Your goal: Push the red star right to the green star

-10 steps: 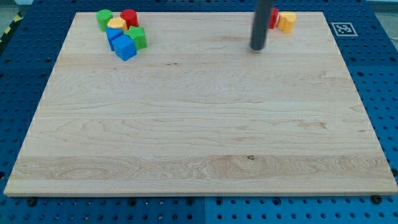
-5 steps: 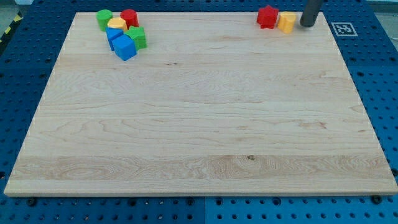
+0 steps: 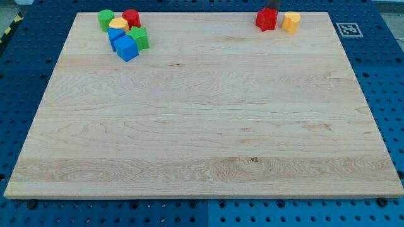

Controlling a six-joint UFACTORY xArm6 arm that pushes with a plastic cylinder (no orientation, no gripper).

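The red star lies near the board's top edge, right of centre. My tip is right behind it at the view's top, touching or nearly touching its upper side; only a short stub of the dark rod shows. The green star sits far to the left in a cluster of blocks at the top left corner.
A yellow block lies just right of the red star, a small gap between them. The top-left cluster also holds a green block, a red block, a yellow block and two blue blocks. The wooden board rests on a blue pegboard.
The rod moved from left of the red star, round to the right of the yellow block, then to behind the red star. The red star shifted slightly left, away from the yellow block.
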